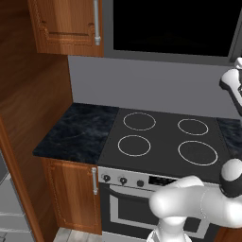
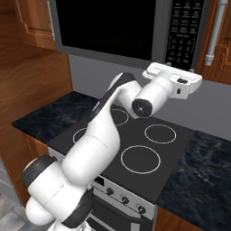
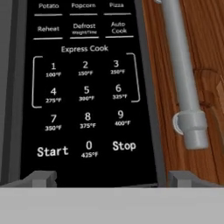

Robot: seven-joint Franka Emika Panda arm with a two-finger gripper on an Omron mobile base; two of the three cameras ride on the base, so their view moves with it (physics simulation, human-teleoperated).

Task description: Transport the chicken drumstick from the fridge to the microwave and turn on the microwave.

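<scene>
The microwave hangs above the stove with its dark glass door closed, also seen in the left base view. Its keypad sits close in front of the hand, with the Start key at lower left and the Stop key at lower right. My gripper is open, its fingertips spread wide with nothing between them. In the right base view the gripper is raised just short of the keypad. The chicken drumstick is out of view. A grey sliver of the fridge shows at the lower left.
A black stovetop with rings lies under the microwave, flanked by dark marble counter. A wooden cabinet with a grey bar handle stands right of the keypad. Another wooden cabinet hangs at upper left, beside a tall wood panel.
</scene>
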